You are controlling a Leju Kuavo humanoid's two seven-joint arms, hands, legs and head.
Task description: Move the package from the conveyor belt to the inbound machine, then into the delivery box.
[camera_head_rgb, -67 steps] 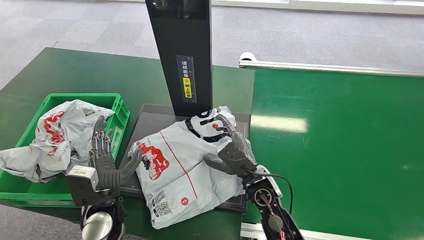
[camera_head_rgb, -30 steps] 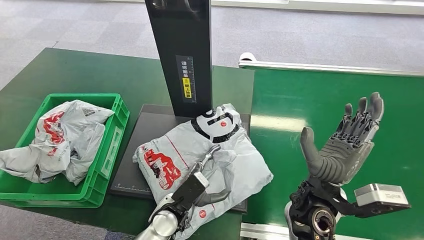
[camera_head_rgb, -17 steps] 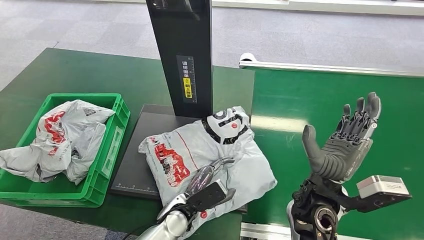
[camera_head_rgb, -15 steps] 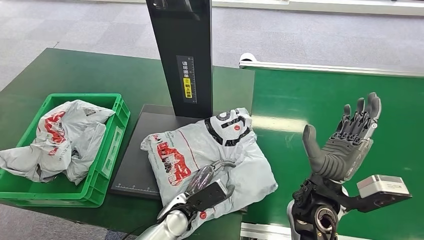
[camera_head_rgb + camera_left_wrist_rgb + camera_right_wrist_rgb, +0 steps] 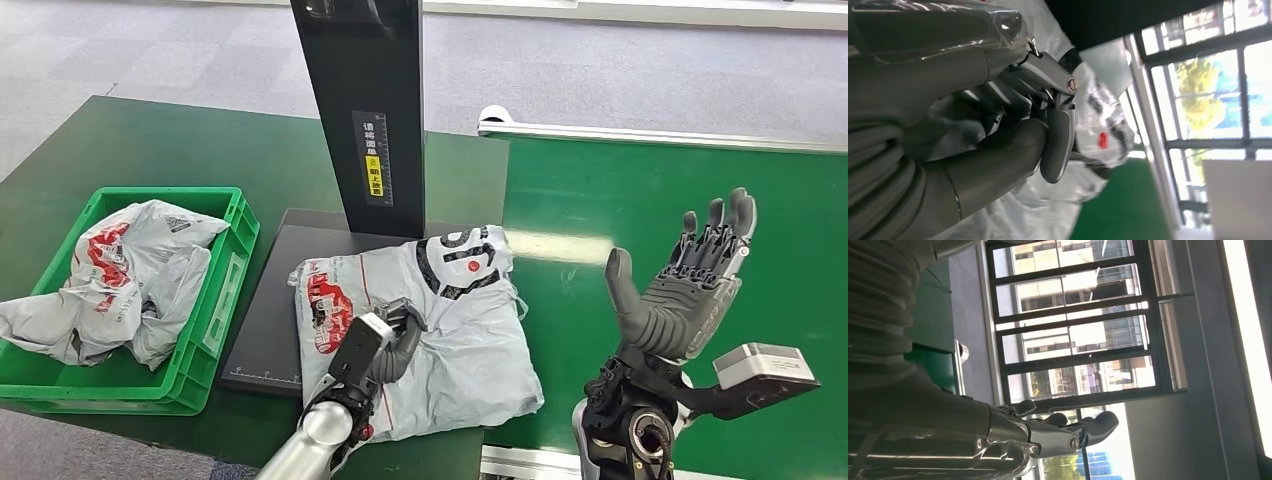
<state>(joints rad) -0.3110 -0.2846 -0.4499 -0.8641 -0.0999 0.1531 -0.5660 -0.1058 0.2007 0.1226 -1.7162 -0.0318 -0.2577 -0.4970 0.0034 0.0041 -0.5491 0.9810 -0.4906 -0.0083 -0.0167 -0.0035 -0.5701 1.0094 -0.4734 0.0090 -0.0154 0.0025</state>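
Note:
A grey plastic mail package (image 5: 440,320) with red and black print lies on the black plate of the inbound machine (image 5: 265,330), partly over the plate's right edge. My left hand (image 5: 385,340) rests on its near part with fingers curled, gripping a fold of the package (image 5: 1098,125), as the left wrist view shows up close. My right hand (image 5: 685,285) is raised over the green conveyor belt (image 5: 680,220), palm up, fingers apart and holding nothing. In the right wrist view its fingers (image 5: 1068,432) spread against windows.
The machine's black upright column (image 5: 365,110) stands just behind the package. A green delivery box (image 5: 215,330) at the left holds another grey package (image 5: 120,270). The green table (image 5: 150,150) extends behind the box.
My left hand has closed on the package's near part and the package has shifted and turned slightly on the plate. My right hand stays raised and open.

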